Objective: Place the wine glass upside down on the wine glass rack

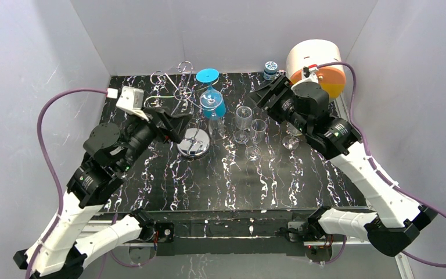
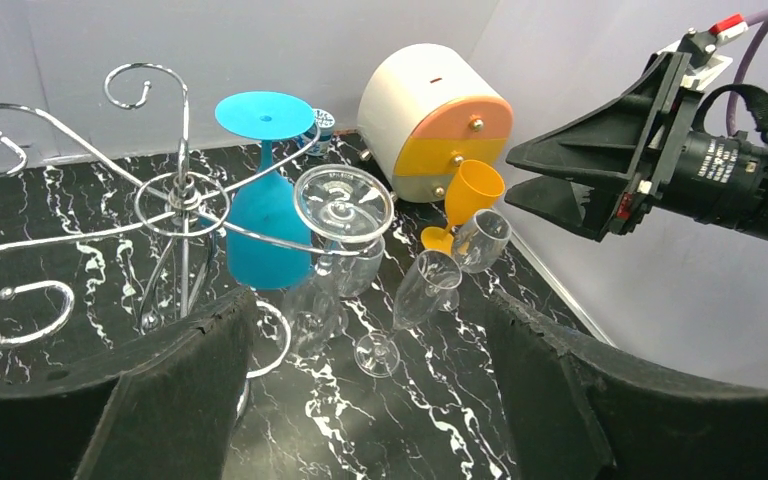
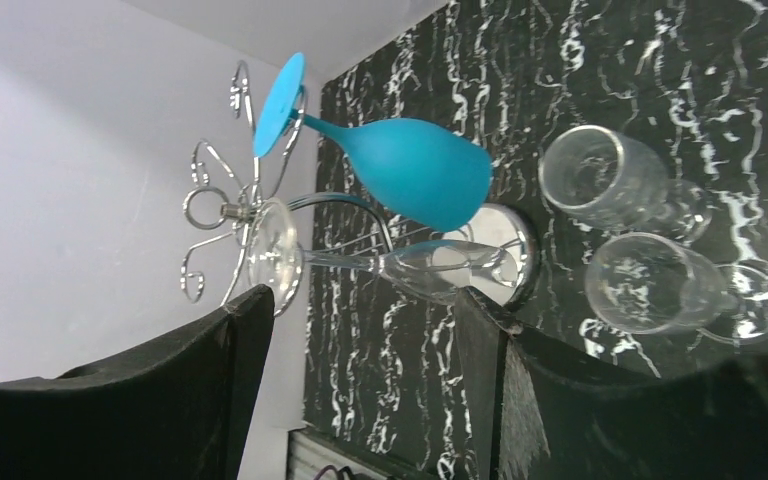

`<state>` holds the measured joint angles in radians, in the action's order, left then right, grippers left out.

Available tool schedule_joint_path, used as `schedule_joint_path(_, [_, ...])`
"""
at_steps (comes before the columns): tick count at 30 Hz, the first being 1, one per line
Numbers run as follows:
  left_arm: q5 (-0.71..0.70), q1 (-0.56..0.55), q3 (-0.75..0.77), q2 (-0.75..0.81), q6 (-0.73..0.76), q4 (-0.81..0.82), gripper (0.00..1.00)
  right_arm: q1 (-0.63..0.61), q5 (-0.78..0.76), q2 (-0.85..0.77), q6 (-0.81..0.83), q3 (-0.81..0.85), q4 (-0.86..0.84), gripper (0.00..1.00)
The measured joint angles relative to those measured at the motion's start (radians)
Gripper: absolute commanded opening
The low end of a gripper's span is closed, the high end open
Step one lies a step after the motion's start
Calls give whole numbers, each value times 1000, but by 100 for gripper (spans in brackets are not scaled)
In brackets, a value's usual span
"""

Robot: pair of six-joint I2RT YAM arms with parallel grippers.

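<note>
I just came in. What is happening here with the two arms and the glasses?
Two robot arms are loading wine glasses onto a wire rack. A blue glass and a clear glass already hang upside down on it. The left gripper, near the rack's base, and the right gripper, beside the standing glasses on the table, are both open and empty.

Robot lab booth, plain white walls (image 1: 35, 46), black marbled table (image 1: 209, 186)
</note>
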<state>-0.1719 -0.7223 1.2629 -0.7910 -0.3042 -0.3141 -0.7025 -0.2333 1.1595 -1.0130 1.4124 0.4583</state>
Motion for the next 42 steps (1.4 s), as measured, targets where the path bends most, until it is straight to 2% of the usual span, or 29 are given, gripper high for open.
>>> schedule_joint_path(10, [-27,0,-28,93,-108,-121,80,0,-99,-15,49,-3,199,73])
schedule_joint_path(17, [-115,0,-123,149,-181,-264,81,0,-161,-1,58,19,415,72])
schedule_joint_path(27, [-206,0,-163,209,-261,-413,83,0,-173,66,41,53,588,73])
schedule_joint_path(38, [-194,0,-186,191,-317,-501,86,0,-148,87,19,-28,570,71])
schedule_joint_path(42, [-193,0,-189,201,-327,-505,86,1,-126,135,35,-37,514,62])
